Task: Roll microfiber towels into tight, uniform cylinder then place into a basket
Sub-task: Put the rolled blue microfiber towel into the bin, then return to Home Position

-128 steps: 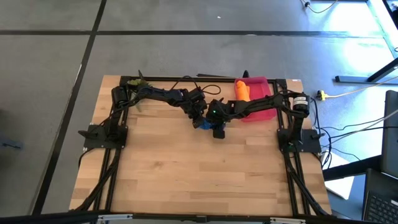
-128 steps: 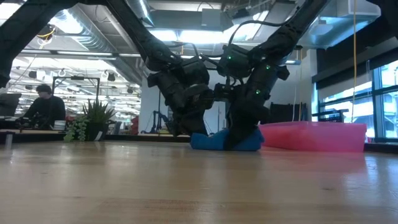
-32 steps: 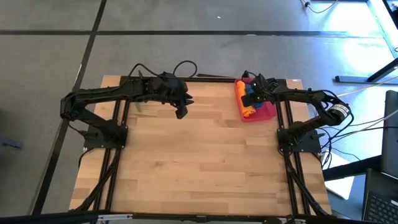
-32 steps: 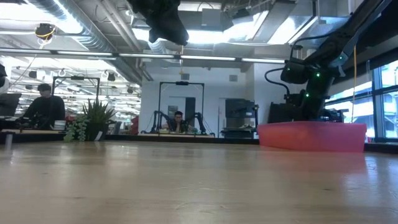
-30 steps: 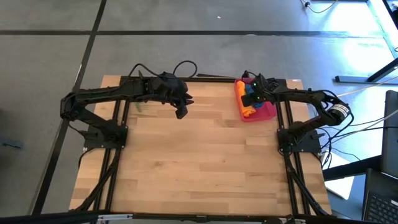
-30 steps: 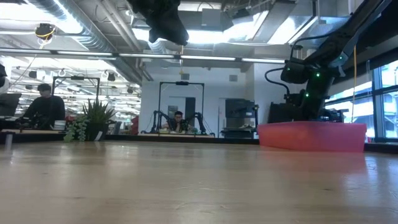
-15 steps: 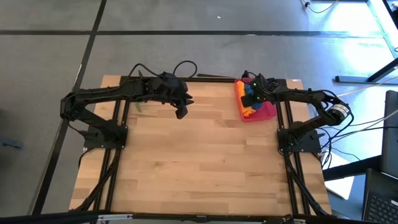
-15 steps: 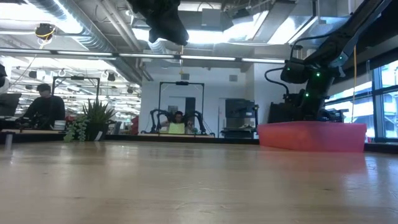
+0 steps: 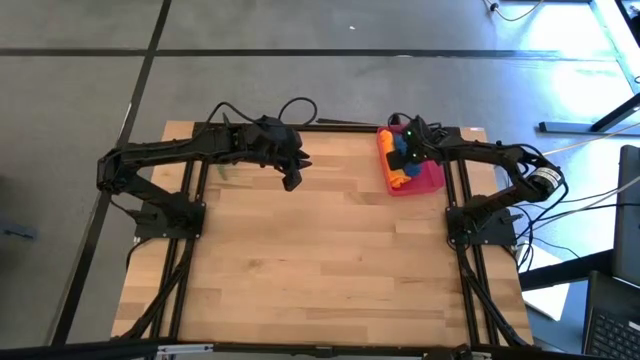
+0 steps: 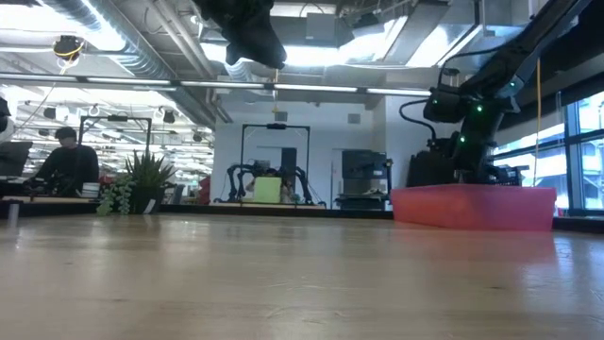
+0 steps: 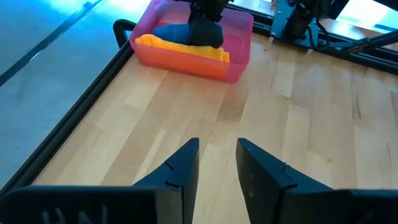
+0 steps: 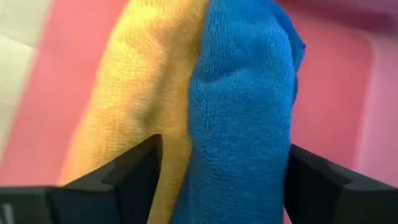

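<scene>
Two towels, one orange (image 9: 397,180) and one blue (image 12: 242,112), lie side by side in the one basket (image 9: 432,180), upper right. Right gripper (image 9: 405,150) straddles the blue, fingers spread wide; left gripper (image 9: 291,181) hangs mid-table, slightly open, empty.

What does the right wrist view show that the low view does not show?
Only the right wrist view shows the blue towel lying beside the orange towel on the basket's floor, between the right gripper's open fingers. Only the low view shows the potted plant, a seated person and the raised left gripper. Both show the pink basket.
</scene>
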You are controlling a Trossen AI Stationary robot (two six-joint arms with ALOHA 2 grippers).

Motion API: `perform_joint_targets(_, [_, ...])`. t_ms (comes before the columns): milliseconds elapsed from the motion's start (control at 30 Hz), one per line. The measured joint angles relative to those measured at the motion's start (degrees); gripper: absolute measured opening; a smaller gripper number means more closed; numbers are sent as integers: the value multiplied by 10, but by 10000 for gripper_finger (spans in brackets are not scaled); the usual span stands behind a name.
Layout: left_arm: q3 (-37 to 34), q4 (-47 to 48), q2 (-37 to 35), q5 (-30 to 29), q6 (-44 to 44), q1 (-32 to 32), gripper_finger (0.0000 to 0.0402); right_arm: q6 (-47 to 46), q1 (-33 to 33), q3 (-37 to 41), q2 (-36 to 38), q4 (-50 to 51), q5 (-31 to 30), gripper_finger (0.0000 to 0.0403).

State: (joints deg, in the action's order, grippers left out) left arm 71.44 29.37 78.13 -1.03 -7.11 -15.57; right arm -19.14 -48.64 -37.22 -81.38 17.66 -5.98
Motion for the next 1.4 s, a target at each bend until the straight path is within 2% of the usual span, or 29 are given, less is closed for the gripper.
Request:
perform_joint_targets(233, [0, 0, 0, 0, 0, 0, 98, 0, 0, -79, 0, 110, 2, 284])
perform_joint_targets(600, [0, 1, 0, 0, 0, 0, 98, -15, 0, -203, 18, 217, 1, 284])
perform_joint_targets(867, [15, 2, -2, 0, -12, -2, 86, 43, 54, -267, 123, 228, 1, 284])
perform_joint_targets(1067, [73, 58, -3, 20, 5, -2, 26, 76, 129, -278, 219, 223, -1, 277])
perform_joint_targets(1133, [93, 75, -4, 21, 18, -1, 7, 91, 155, -278, 246, 223, -12, 259])
perform_joint_targets(1200, [108, 91, -15, 21, 34, 0, 6, 107, 179, -278, 274, 222, -24, 230])
perform_joint_targets(1400, [97, 110, -87, 21, 47, 0, 2, 157, 253, -278, 351, 202, -33, 92])
